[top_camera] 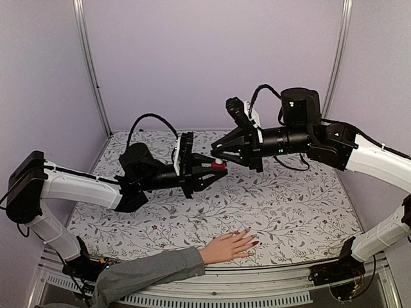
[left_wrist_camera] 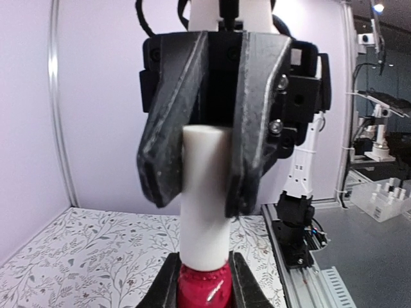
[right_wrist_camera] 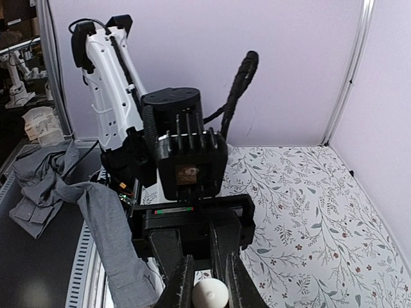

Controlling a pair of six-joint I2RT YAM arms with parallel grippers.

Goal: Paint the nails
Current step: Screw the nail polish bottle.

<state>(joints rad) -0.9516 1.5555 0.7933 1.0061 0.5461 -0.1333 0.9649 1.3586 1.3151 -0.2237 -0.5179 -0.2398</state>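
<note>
**Nails at front edge of table; polish bottle clamped between both grippers in mid-air**

Nails (top_camera: pixel 255 244): on the pale hand (top_camera: pixel 226 248), which lies flat, palm down, near the front edge of the table (top_camera: pixel 302 212). It sits roughly centre, fingers spread and pointing right. A few fingertips show red in the overhead view, but they are too small to call nail by nail. The grey sleeve (top_camera: pixel 148 273) runs from the wrist toward the front-left corner and over the table edge.

Both grippers are up in the air over mid-table, behind the hand and well apart from it. They meet nose to nose.

Between them is a small red bottle (left_wrist_camera: pixel 204 289) with a tall white cap (left_wrist_camera: pixel 205 231), held off the floral surface. The cap base meets the red body.

Left gripper (top_camera: pixel 209 174): comes in from the left and is closed tight on the red body. In the left wrist view both its fingers (left_wrist_camera: pixel 168 282) press against the sides of the glass.

Right gripper (top_camera: pixel 218 154): comes in from the right and is closed down on the cap. In the left wrist view its pads sit either side of the upper part of the white cylinder. In the right wrist view the rounded cap top is wedged between its own fingers (right_wrist_camera: pixel 182 282), with hardly any opening left.
</note>
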